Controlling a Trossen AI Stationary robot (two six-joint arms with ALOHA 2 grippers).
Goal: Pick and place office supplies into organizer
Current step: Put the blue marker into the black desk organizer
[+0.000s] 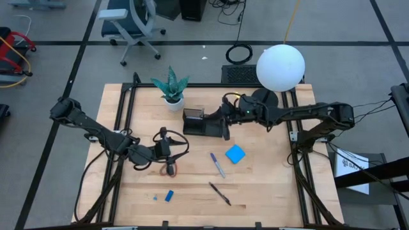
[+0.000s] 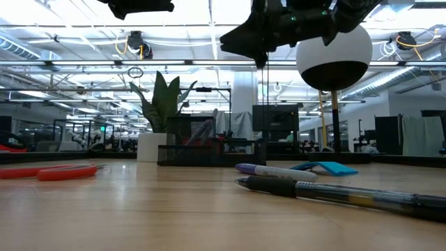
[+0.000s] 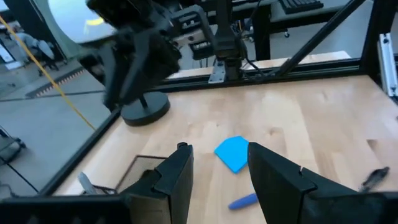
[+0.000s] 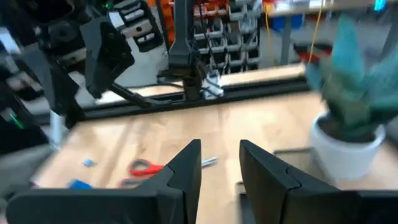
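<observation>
I see right gripper [image 1: 225, 125] above organizer [image 1: 201, 123], jaws part-open, empty. Left gripper [image 1: 167, 144] above scissors [image 1: 169, 167], jaws part-open, empty.

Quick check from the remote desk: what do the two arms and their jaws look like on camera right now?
Both arms are dark, jointed links. The left arm has black cable looping near its wrist. The right arm shows a small green light near its wrist. The left gripper and right gripper each end in two flat, dark, wedge-shaped jaws.
</observation>
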